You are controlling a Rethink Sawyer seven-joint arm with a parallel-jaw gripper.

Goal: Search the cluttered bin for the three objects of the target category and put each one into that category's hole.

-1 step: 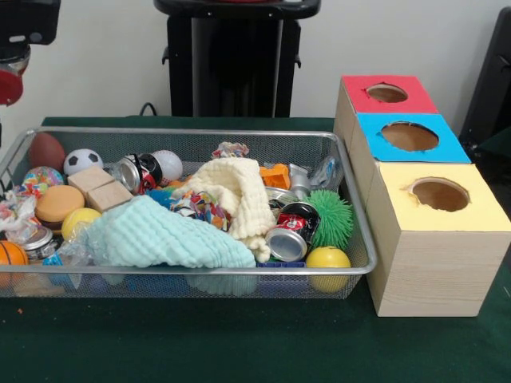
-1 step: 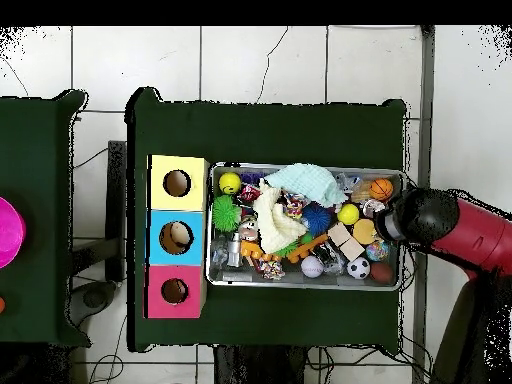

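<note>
A wire mesh bin holds a jumble of things. In it are a mint towel, a cream towel, a red soda can, a silver can, a yellow ball, a soccer ball, a small basketball, wooden blocks and a green spiky ball. Beside the bin stands a wooden box with a red hole, a blue hole and a yellow hole. The arm's black wrist hangs over the bin's end farthest from the box, and it hides the gripper.
Part of the arm shows at the top left edge of the front view. The bin and box sit on a dark green table. A pink object lies on a second table beyond the box.
</note>
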